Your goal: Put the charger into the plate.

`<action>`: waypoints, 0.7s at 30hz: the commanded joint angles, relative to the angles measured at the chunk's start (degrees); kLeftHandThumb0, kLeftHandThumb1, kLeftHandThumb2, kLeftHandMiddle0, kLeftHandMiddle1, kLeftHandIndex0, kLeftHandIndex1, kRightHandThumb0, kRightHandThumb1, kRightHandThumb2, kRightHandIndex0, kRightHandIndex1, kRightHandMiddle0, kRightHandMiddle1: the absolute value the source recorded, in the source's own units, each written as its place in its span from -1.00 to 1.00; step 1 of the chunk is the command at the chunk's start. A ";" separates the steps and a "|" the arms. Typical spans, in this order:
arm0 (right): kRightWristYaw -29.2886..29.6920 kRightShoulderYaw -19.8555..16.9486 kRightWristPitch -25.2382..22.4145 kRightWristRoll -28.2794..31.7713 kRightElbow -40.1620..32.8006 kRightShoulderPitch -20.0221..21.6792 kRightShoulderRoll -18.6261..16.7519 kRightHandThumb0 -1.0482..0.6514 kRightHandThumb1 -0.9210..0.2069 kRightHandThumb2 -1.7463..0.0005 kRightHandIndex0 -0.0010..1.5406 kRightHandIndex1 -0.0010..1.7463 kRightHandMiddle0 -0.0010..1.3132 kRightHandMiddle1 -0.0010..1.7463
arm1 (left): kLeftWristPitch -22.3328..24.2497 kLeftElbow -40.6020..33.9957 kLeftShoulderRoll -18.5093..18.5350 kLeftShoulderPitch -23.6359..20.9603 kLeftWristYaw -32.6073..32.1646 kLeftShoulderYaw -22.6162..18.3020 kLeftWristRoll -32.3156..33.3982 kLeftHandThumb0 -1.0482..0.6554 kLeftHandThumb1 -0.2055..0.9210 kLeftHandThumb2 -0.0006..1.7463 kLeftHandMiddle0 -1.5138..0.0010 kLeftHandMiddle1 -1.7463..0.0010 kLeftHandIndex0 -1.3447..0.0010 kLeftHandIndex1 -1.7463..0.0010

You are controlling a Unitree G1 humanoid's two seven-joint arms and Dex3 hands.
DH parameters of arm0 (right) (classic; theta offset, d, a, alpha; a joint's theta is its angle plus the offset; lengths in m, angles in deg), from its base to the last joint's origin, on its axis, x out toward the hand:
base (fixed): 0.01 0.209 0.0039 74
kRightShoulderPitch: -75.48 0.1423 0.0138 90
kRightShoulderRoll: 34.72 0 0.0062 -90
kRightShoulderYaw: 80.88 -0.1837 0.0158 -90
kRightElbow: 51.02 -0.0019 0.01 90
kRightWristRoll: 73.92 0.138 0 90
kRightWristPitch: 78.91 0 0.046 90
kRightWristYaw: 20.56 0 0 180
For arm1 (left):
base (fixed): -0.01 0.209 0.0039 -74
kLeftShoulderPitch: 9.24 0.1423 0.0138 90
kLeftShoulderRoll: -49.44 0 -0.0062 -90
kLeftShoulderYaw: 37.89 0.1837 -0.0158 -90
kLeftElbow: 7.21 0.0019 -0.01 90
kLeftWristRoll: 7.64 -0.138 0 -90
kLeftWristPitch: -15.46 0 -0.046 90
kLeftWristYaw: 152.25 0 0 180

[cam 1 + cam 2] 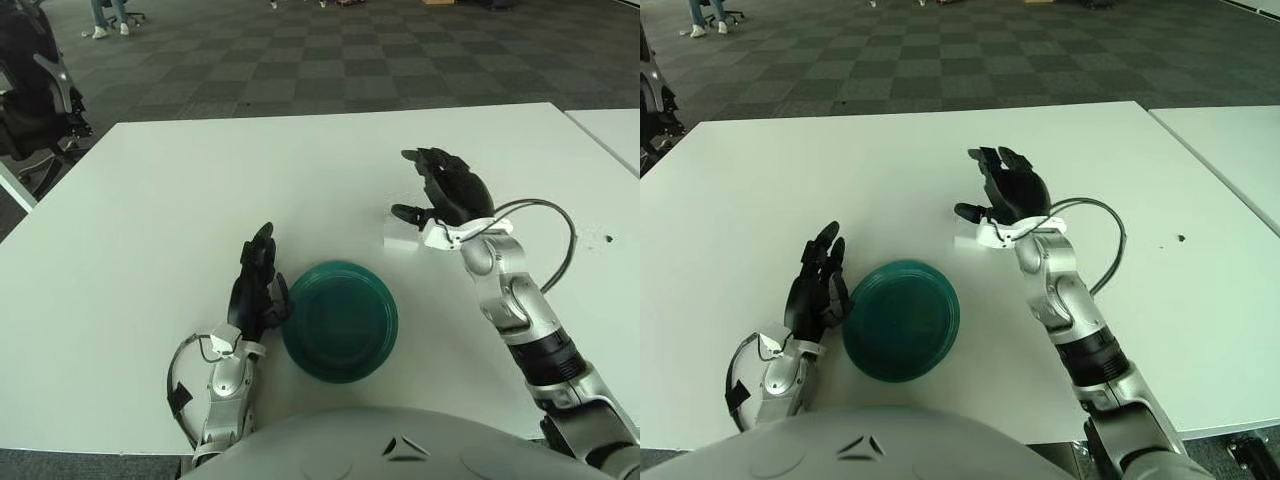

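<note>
Charger [400, 240] first: we see it as a small white block lying flat on the white surface [150, 200], just beyond the right rim of the green plate [340, 320] and well clear of it, partly hidden now by our right hand [445, 190]. That hand hovers directly over it with the fingers [405, 212] spread and curved downward, gripping nothing; no fingertip touches the casing. Our left hand [255, 290] shows just beside the plate's left rim, fingers extended and relaxed, holding nothing. We judge the charger to be a light, rigid plastic body, unlikely to deform or break under a moderate squeeze, but smooth enough to slide on the surface or squirt out of a loose pinch. Its low, boxy shape suggests taking it across two opposite side faces, thumb on one and the other fingers opposing, gripping near the middle so it does not pivot. Any prongs are not visible to us here, so we would keep to the flat sides. The plate is shallow, so a short lift and a low release should settle it inside.
</note>
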 commanded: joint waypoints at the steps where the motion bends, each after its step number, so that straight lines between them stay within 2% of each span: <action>1: -3.68 1.95 -0.44 -2.12 2.42 2.23 0.63 -0.76 -1.00 0.31 -0.78 -1.00 -1.00 -0.41 | 0.52 5.12 -0.46 1.59 -0.87 0.01 -0.15 -1.00 1.00 0.13 0.78 1.00 1.00 0.38; 10: -9.32 5.34 0.29 -3.28 6.59 6.16 0.15 -0.74 -1.00 0.34 -0.82 -0.99 -1.00 -0.45 | 0.79 5.03 -0.96 1.52 -1.10 0.28 -0.29 -1.00 1.00 0.14 0.77 0.99 1.00 0.37; 16: -6.52 8.28 2.53 -3.05 13.62 5.54 -0.97 -0.75 -1.00 0.27 -0.85 -1.00 -1.00 -0.53 | 0.87 4.75 -1.34 1.66 -1.52 0.40 -0.37 -1.00 1.00 0.15 0.76 0.99 1.00 0.35; 21: -6.31 9.35 3.58 -3.04 16.36 6.20 -0.94 -0.76 -1.00 0.23 -0.85 -1.00 -1.00 -0.57 | 0.63 4.83 -1.48 1.80 -1.70 0.53 -0.43 -1.00 1.00 0.15 0.76 0.99 1.00 0.33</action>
